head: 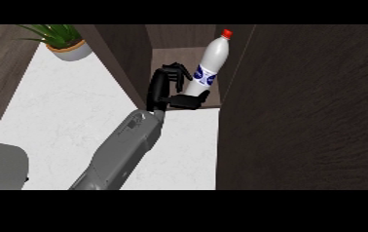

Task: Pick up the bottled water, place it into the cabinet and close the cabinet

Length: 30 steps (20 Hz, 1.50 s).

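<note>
Head view: bottled water [209, 66] is held at the open cabinet [179, 46], in one hand.

Its white body with a blue label and a red cap is tilted, the cap leaning toward the cabinet's right wall, its base in the hand, above the cabinet floor. Just to its left is the black hand [164, 87], reaching into the cabinet opening; its fingers [174, 70] are partly curled round the bottle, while the thumb points toward the bottle's base and looks to be touching it. The grey forearm [126, 145] runs up from the lower edge over the white desk [64, 114], slanting right. A dark door panel [295, 109] fills the right side. A potted plant [64, 43] sits at the desk's far left corner.
</note>
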Available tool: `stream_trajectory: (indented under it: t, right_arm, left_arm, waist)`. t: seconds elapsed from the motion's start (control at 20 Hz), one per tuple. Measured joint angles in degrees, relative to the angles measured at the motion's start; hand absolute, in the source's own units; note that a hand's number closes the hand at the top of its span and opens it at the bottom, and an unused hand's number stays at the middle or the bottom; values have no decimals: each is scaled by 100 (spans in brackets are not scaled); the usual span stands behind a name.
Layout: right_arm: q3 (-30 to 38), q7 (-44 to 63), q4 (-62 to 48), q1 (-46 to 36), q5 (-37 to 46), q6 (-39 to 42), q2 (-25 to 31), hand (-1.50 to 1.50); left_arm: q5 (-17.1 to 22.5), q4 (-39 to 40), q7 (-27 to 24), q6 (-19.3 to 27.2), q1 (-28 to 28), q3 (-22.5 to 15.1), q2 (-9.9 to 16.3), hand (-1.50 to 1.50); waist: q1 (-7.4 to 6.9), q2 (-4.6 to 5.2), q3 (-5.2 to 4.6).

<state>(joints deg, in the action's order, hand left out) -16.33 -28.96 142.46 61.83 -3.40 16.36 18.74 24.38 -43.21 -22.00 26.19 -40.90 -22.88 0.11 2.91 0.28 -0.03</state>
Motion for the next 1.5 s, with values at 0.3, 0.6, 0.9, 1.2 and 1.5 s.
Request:
stream_trajectory:
  t: [0.3, 0.6, 0.9, 1.2, 1.5]
  right_arm:
    - [225, -45, 3, 19, -82, 134, 48, -150]
    - [329, -126, -37, 3, -136, 238, 31, -150]
    - [396, -230, -84, 17, -179, 366, 46, -150]
    - [388, -271, -110, -63, -207, 459, 22, -150]
    - [421, -298, -145, -71, -231, 555, 44, -150]
  left_arm:
    - [395, 860, 62, 198, -770, 269, -8, 150]
    - [121, 1838, -44, 898, -1348, 374, -2, 150]
    - [-294, 2757, 12, 1733, -1904, 267, 37, -150]
    - [-375, 3241, -134, 2006, -2290, 408, 66, -150]
    - [3, 2782, -940, 1505, -2339, 927, 92, 150]
  waist:
    - [40, 36, -1]
    - [51, 65, 2]
    - [139, 102, 2]
    - [165, 130, -3]
    - [119, 133, -12]
